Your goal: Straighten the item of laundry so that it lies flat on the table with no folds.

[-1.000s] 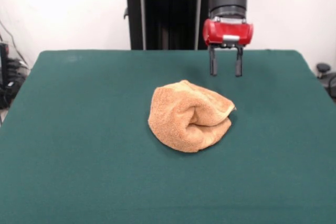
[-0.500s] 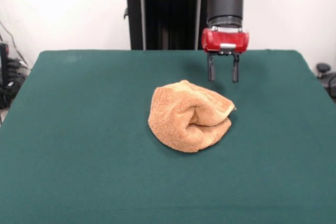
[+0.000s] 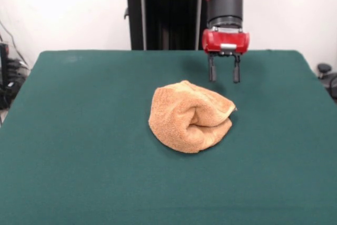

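Observation:
The light orange-tan terry towel (image 3: pixel 190 117) lies bunched in a folded, rolled heap near the middle of the dark green table (image 3: pixel 79 146). Its upper layer curls over a lower fold, with a corner pointing right. My red gripper (image 3: pixel 224 80) hangs from the arm above the table, behind the towel's right part and clear of it. Its two black fingers (image 3: pixel 212 71) point down, stand apart and hold nothing.
The robot's black pedestal (image 3: pixel 163 14) stands at the table's far edge. Cables and dark equipment (image 3: pixel 8 77) sit off the table's left side, and a small dark object (image 3: pixel 325 72) off its right side.
The gripper has moved slightly left and lower, toward the towel, over the second. Its fingers stand a little closer together than a second ago. The towel has not moved.

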Motion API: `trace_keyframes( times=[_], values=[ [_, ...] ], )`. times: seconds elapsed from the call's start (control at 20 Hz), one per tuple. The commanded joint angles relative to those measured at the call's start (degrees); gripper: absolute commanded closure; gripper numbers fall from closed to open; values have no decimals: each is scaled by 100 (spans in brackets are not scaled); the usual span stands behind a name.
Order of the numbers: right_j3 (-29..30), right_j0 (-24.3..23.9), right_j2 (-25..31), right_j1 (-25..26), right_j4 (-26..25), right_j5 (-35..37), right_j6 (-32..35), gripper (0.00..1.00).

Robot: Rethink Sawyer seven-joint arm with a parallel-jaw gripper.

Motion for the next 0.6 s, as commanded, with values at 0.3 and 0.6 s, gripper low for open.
trace_keyframes(
  times=[0.3, 0.6],
  values=[
    [-438, 140, 531, 20, 598, -423, 1543, 0],
    [-532, 386, 328, 36, 1135, -55, 1099, 0]
  ],
)
